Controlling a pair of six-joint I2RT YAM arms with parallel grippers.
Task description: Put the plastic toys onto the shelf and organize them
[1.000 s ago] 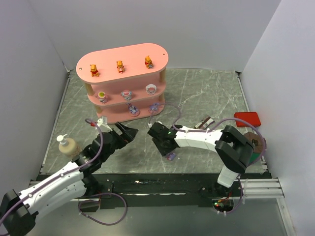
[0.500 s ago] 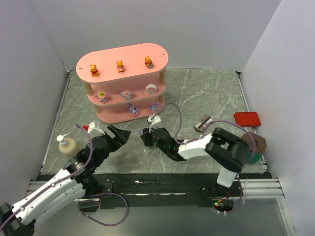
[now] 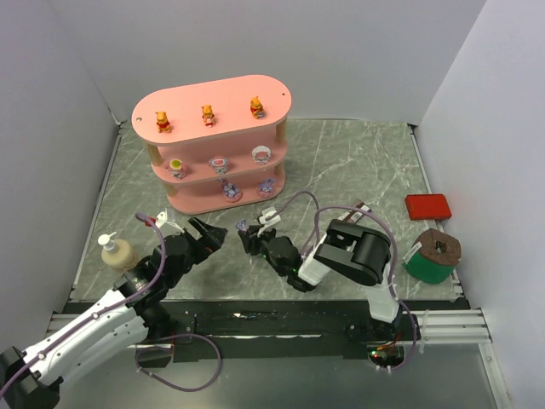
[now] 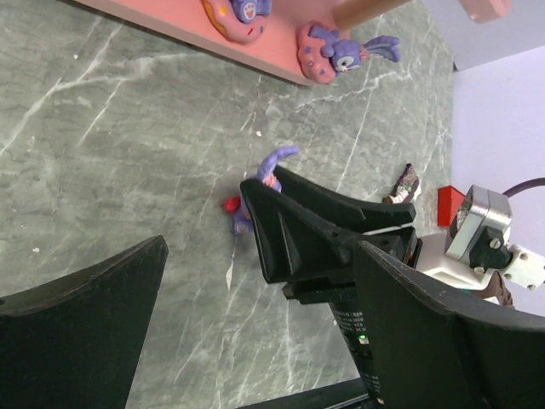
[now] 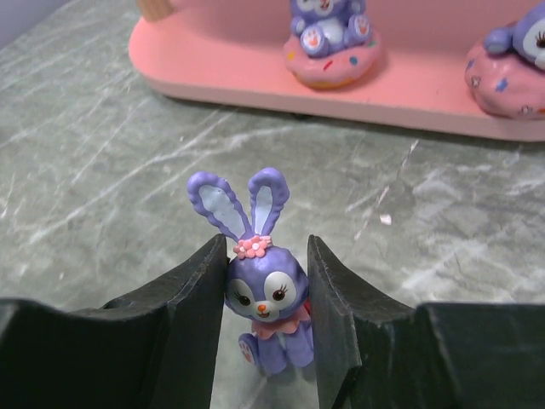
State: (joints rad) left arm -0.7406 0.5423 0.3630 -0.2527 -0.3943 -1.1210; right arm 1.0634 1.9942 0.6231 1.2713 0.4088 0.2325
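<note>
The pink shelf (image 3: pixel 277 106) stands at the back left. Three orange bears (image 3: pixel 207 113) are on its top tier, three pink-white toys (image 3: pixel 220 162) on the middle tier, and two purple toys (image 3: pixel 230 190) on the bottom tier. My right gripper (image 3: pixel 245 235) is shut on a purple bunny (image 5: pixel 266 294), upright, low over the table in front of the shelf's bottom tier (image 5: pixel 409 94). My left gripper (image 3: pixel 209 232) is open and empty, just left of the right gripper (image 4: pixel 289 230). The bunny (image 4: pixel 260 183) also shows in the left wrist view.
A soap bottle (image 3: pixel 115 251) stands at the near left. A green roll with a brown top (image 3: pixel 433 254) and a red flat box (image 3: pixel 427 206) are at the right. A snack bar (image 4: pixel 407 183) lies behind the right arm.
My right arm has folded in and its gripper has moved left, to the front of the shelf. My left gripper has drawn back slightly to the left and stays open.
</note>
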